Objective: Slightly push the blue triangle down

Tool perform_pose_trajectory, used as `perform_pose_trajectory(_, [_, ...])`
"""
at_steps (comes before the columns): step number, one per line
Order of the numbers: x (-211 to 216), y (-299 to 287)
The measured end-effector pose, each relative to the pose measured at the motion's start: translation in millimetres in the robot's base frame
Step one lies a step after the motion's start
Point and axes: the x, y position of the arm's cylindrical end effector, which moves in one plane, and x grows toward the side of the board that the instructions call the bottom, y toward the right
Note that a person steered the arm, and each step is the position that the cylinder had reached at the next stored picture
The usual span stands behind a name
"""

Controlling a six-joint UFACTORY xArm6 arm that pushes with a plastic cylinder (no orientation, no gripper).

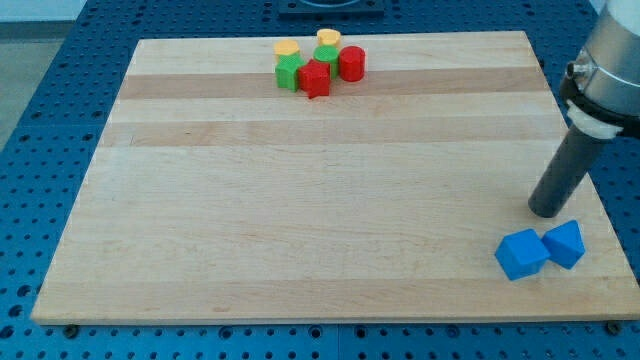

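The blue triangle (565, 243) lies near the board's lower right corner, touching a blue cube (521, 253) on its left. My tip (547, 211) rests on the board just above the two blue blocks, a little above and left of the triangle, close to it but with a small gap. The dark rod rises from the tip toward the view's upper right.
The wooden board (300, 200) lies on a blue perforated table. At the view's top centre sits a cluster: a red star-like block (314, 78), a red cylinder (351, 63), a green block (290, 71), another green block (327, 54), and two yellow blocks (287, 47) (328, 37).
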Motion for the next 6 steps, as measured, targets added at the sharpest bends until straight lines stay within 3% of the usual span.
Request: perform_pose_trajectory(6, [33,11])
